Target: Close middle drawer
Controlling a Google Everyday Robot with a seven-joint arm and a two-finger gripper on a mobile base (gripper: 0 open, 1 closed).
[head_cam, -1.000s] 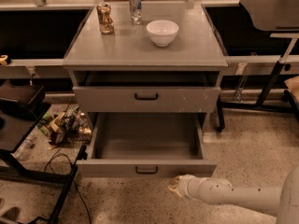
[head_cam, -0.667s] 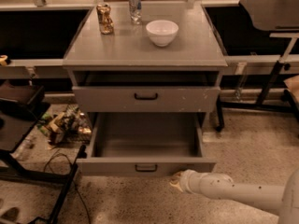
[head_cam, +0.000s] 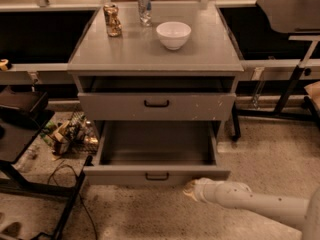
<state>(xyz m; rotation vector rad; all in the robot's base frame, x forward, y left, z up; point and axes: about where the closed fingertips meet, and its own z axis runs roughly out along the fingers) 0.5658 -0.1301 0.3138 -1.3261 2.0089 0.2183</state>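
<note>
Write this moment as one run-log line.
middle drawer: open, pulled out | gripper: low, before drawer front, right of handle | contact: cannot tell

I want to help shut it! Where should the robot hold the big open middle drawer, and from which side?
Best bet: the small black handle centred on the front of the middle drawer, reached straight from the front. The drawer sticks far out, its flat front facing outward, so a centred hold should slide it in evenly. The tool sits low, by the front's right end.
</note>
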